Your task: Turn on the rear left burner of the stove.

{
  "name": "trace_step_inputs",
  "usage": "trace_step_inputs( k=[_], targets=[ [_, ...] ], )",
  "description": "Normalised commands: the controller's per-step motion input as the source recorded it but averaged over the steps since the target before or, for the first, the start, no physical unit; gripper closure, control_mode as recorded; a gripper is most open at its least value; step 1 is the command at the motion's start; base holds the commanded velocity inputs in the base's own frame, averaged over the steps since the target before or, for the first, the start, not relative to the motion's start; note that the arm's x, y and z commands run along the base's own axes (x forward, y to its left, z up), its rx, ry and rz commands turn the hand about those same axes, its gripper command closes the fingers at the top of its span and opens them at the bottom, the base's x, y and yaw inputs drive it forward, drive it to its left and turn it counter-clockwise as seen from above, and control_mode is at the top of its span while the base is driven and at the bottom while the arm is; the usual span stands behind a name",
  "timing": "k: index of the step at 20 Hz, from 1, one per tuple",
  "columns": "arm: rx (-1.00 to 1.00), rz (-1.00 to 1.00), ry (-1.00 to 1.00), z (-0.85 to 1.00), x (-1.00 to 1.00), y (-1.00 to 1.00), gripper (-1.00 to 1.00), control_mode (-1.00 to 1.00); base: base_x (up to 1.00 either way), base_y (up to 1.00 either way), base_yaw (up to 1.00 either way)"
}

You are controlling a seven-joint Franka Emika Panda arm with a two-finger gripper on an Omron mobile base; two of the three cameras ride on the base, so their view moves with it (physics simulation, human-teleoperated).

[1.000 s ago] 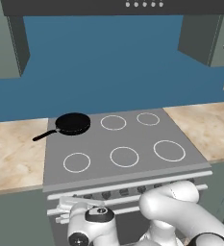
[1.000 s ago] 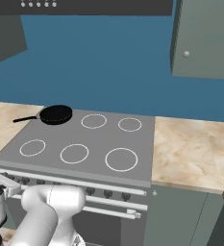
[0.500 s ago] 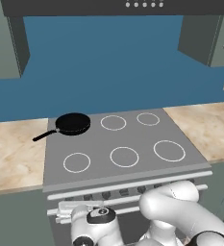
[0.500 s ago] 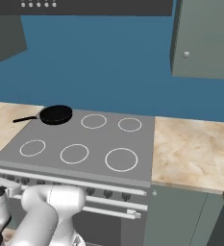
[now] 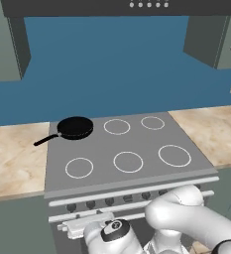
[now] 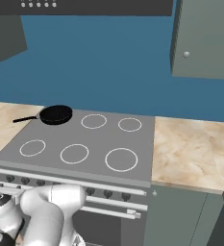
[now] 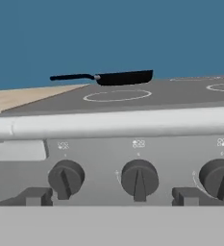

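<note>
3 dark knobs line the lower part of the hand view, and the claw (image 7: pixel 112 198) faces them with its 2 finger tips (image 7: pixel 36 196) spread wide apart, pinching nothing; the middle knob (image 7: pixel 139 178) sits between the tips, the left knob (image 7: pixel 66 178) is just beside the left tip, and the right knob (image 7: pixel 219 178) runs off the right edge. Above each knob is a small white marking, too small to read.

My judgement is that the step in hand is picking and closing on the knob for the rear left burner. To do it well, the claw should be centred on 1 knob only, driven straight in until both tips straddle its raised ridge, then closed and rolled about the knob's own axis, not swung sideways. Which of the knobs governs the rear left zone I cannot tell from these markings, so that choice is the main risk.

The stove (image 5: pixel 137 144) fills the centre of the left base view. Its rear left burner (image 5: pixel 76 127) lies at the upper left of the grey top, under 1 black frying pan (image 5: pixel 75 127), whose handle points to the left over the counter (image 5: pixel 13 158). 5 white rings show on the cooktop: 2 in the back row, 3 in the front. In the right base view the front panel carries a row of knobs, partly hidden by the arm, so I cannot count them all.
</note>
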Motion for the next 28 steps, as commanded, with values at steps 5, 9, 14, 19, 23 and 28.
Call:
trace_step_inputs(
  k=[5, 9, 14, 19, 23, 28],
  targets=[
    [0.0, 0.07, -0.01, -0.16, 0.09, -0.14, -1.0, -1.0, 0.0, 0.0, 0.0],
    [0.0, 0.02, -0.01, -0.19, 0.13, -0.04, -1.0, -1.0, 0.0, 0.0, 0.0],
    [0.0, 0.0, 0.0, -0.19, 0.16, 0.0, -1.0, -1.0, 0.0, 0.0, 0.0],
    [0.0, 0.0, 0.0, -0.2, 0.22, 0.0, -1.0, -1.0, 0.0, 0.0, 0.0],
    [0.0, 0.0, 0.0, -0.12, 0.27, 0.0, -1.0, -1.0, 0.0, 0.0, 0.0],
    [0.0, 0.0, 0.0, -0.06, 0.28, 0.0, -1.0, -1.0, 0.0, 0.0, 0.0]
  ],
)
